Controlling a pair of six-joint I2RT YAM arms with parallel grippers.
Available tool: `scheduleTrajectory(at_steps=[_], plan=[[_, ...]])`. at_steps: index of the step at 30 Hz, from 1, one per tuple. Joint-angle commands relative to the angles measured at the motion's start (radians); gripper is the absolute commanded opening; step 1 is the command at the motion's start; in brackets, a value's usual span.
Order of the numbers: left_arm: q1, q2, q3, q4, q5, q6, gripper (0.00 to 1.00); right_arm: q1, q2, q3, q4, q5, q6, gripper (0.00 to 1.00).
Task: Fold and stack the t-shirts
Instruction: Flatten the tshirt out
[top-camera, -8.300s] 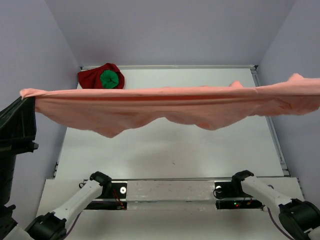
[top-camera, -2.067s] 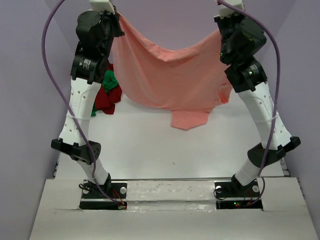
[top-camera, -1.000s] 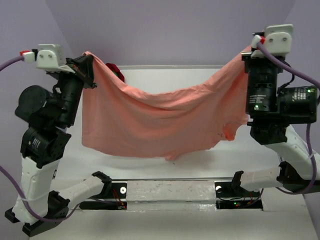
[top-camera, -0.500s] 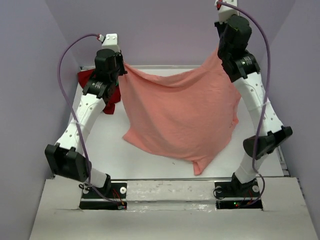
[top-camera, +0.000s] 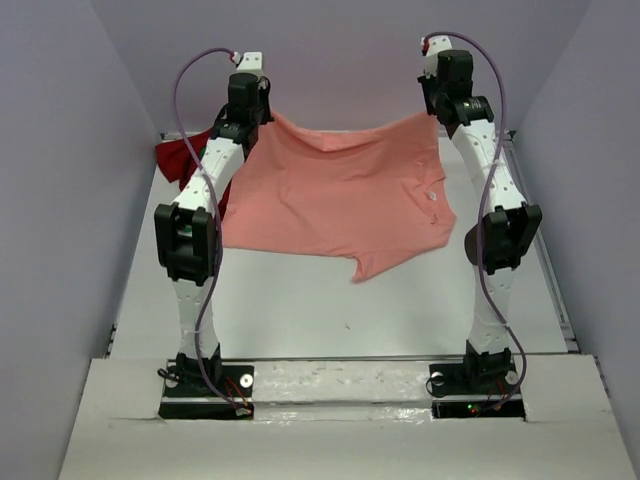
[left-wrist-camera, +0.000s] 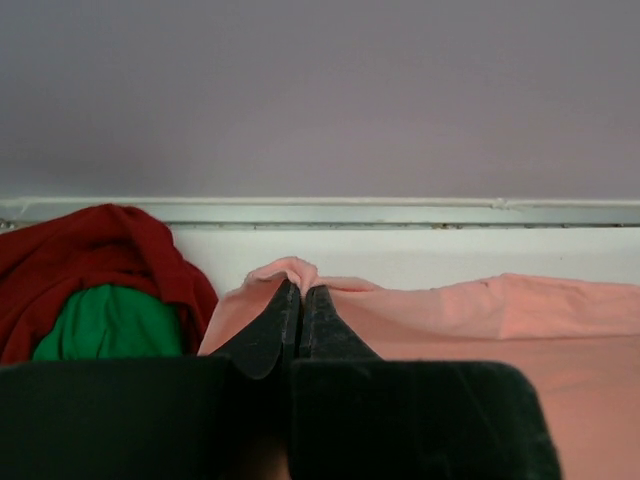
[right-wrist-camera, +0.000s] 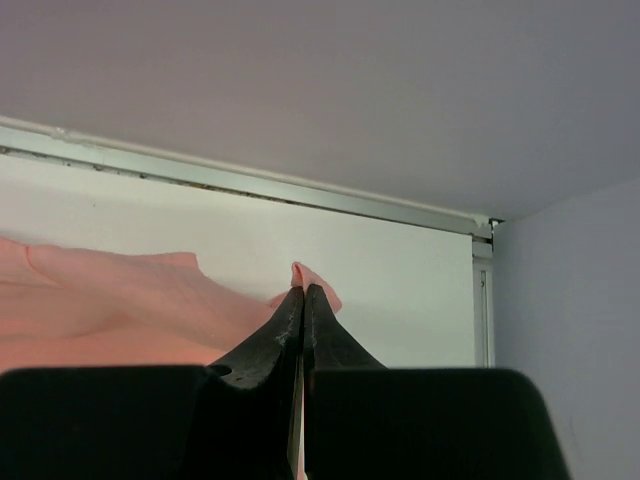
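The two arms rise from the near edge of the worktop (top-camera: 330, 310) and reach far across it, the left arm (top-camera: 188, 240) on one side and the right arm (top-camera: 500, 235) on the other. Between them the salmon-pink t-shirt (top-camera: 340, 190) is spread wide over the far half of the worktop. Its nearest part is a pointed flap of cloth that hangs toward the arm bases, right of centre. How much of the shirt rests on the surface cannot be told.

Farther on, the shirt's back edge sags a little between its two raised corners. The left jaws are pressed together on the far-left corner, and in the left wrist view a small fold of pink cloth sticks out past their tips. The right jaws are likewise clamped on the far-right corner, with a nub of cloth showing above them.

Beyond the left arm, in the far-left corner of the worktop, the dark red t-shirt (left-wrist-camera: 110, 245) lies crumpled with the bright green t-shirt (left-wrist-camera: 105, 320) bunched against it. Behind everything runs a pale rail (left-wrist-camera: 400, 212) at the foot of the back wall (top-camera: 340, 60).
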Motion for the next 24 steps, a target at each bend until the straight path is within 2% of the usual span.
scheduleTrajectory(at_steps=[1, 5, 24], plan=[[0.005, 0.092, 0.19, 0.027, 0.035, 0.038, 0.0, -0.039, 0.007, 0.094, 0.032, -0.104, 0.046, 0.0], [0.007, 0.211, 0.306, -0.017, 0.042, 0.048, 0.0, -0.068, 0.058, 0.104, 0.033, -0.132, 0.046, 0.0], [0.077, 0.449, 0.468, 0.047, 0.088, 0.029, 0.0, -0.157, 0.316, 0.183, 0.07, -0.215, 0.04, 0.0]])
